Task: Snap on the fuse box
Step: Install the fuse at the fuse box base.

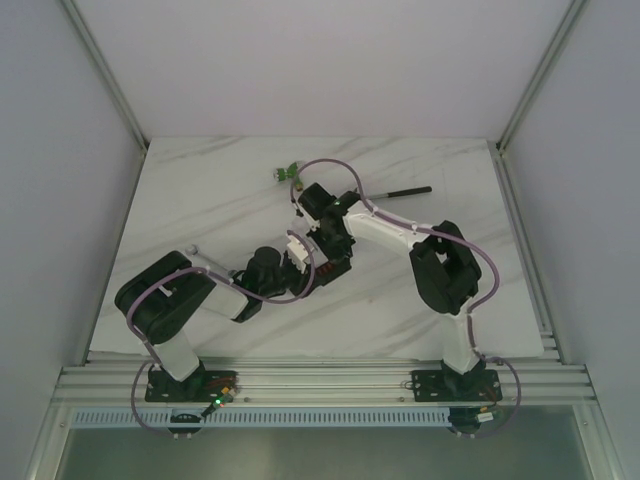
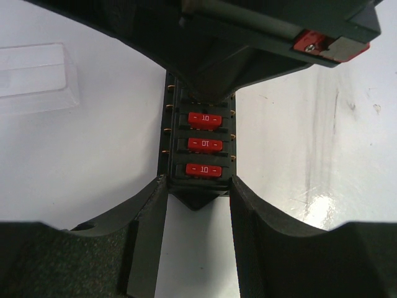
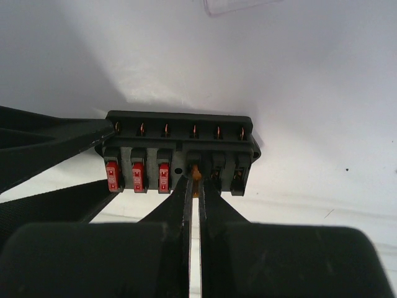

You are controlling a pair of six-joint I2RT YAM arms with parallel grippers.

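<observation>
At mid-table, left gripper (image 2: pixel 198 181) clamps the fuse box (image 2: pixel 176 152) by its sides; right gripper (image 3: pixel 194 189) pinches an orange fuse (image 3: pixel 195 170) over the fourth slot. Risk: tilted fuse jams, or box slips sideways under pressing.

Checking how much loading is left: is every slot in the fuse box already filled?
No, the fuse box shows only three red fuses at one end, while the slots at its other end sit bare.
</observation>
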